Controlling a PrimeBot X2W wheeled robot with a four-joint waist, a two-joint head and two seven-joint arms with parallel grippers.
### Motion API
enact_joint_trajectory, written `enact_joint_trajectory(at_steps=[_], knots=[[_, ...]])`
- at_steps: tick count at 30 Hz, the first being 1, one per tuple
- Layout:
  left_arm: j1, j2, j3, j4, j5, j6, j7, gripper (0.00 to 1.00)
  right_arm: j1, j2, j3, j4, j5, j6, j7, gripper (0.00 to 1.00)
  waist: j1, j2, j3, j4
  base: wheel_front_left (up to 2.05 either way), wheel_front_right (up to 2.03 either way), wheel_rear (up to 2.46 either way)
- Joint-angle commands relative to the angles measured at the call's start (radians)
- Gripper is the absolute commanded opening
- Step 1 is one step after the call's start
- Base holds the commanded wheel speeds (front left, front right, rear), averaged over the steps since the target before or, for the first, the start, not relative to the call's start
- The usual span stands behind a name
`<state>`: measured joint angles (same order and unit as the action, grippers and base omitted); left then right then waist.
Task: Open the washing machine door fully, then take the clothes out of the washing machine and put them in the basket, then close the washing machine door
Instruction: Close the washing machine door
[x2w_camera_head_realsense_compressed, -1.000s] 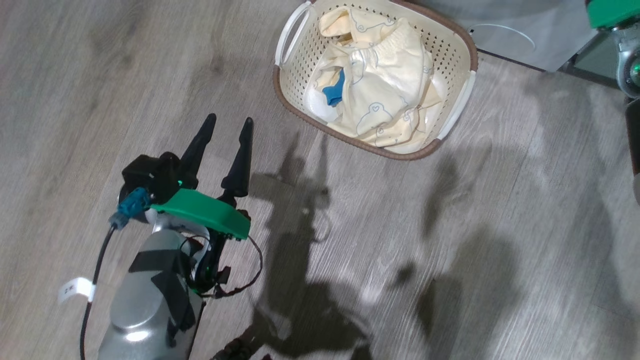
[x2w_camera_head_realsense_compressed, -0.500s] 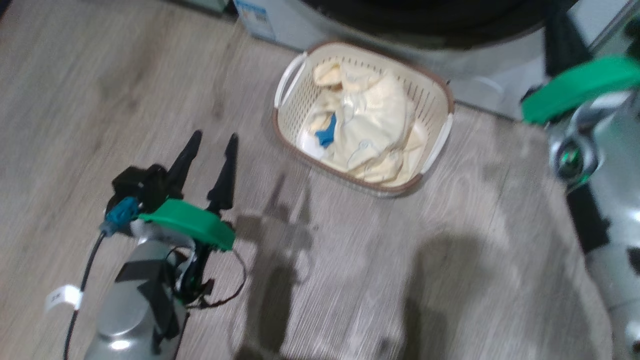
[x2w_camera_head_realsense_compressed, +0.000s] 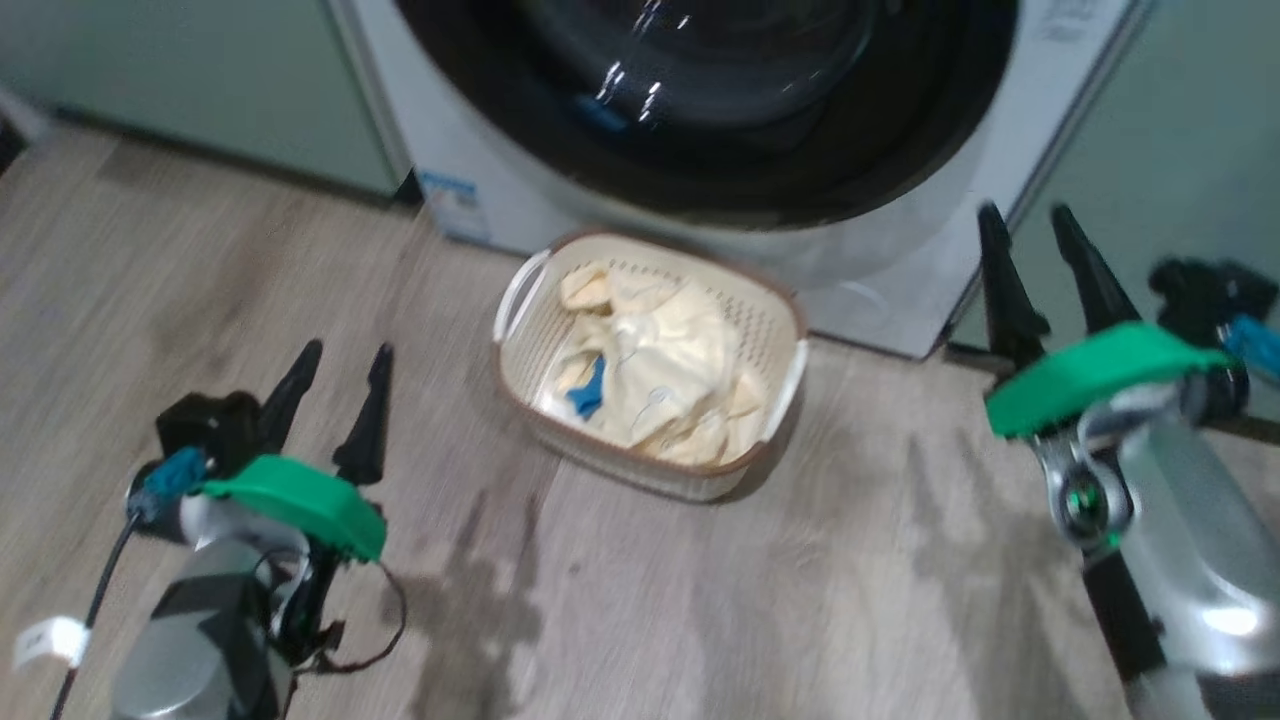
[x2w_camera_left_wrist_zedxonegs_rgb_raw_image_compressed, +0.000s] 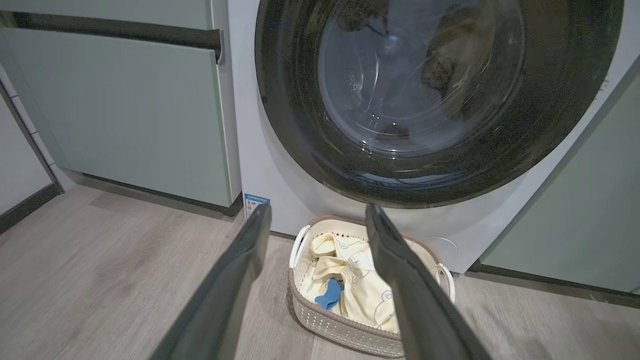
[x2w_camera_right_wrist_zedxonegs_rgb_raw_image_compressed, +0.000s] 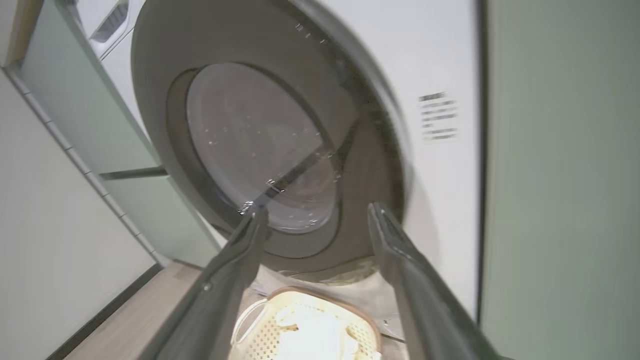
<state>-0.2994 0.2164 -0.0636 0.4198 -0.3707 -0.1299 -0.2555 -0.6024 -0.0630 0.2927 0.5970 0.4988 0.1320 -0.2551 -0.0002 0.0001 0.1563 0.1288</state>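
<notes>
Clear floor low, blocked high
Bare wood floor (x2w_camera_head_realsense_compressed: 700, 600) spans the lower frame; the basket (x2w_camera_head_realsense_compressed: 630, 470) sits at centre, just before the closed washing machine door (x2w_camera_head_realsense_compressed: 720, 110) across the top.

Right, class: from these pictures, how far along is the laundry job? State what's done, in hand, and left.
Done: the clothes lie in the basket, and the washing machine door looks shut against the washing machine. In hand: nothing; the left claw and right claw hang open and empty. Left: seemingly nothing, though whether the door latched cannot be told.
</notes>
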Motion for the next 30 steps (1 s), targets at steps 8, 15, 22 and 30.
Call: enact_joint_trajectory(at_steps=[8,15,22,30], knots=[[0.051,0.087,0.034,-0.039,-0.062,-0.001,-0.006,1.0,0.222,0.012,-0.101,-0.19,-0.12,-0.001,-0.007,1.0,0.0002,-0.0001,-0.113,-0.1,0.0,0.0,0.0],[0.106,0.086,0.071,-0.071,-0.069,-0.001,-0.006,1.0,0.368,0.012,-0.169,-0.27,-0.16,-0.001,-0.007,1.0,0.0002,-0.0001,-0.145,-0.148,0.0,0.0,0.0],[0.137,0.08,0.087,-0.067,-0.071,-0.001,-0.006,1.0,0.47,0.013,-0.196,-0.326,-0.182,-0.001,-0.007,1.0,0.0002,-0.0001,-0.174,-0.177,0.0,0.0,0.0],[0.146,0.078,0.093,-0.065,-0.075,-0.001,-0.006,1.0,0.542,0.013,-0.253,-0.359,-0.188,-0.001,-0.007,1.0,0.0002,-0.0001,-0.193,-0.194,0.0,0.0,0.0]])
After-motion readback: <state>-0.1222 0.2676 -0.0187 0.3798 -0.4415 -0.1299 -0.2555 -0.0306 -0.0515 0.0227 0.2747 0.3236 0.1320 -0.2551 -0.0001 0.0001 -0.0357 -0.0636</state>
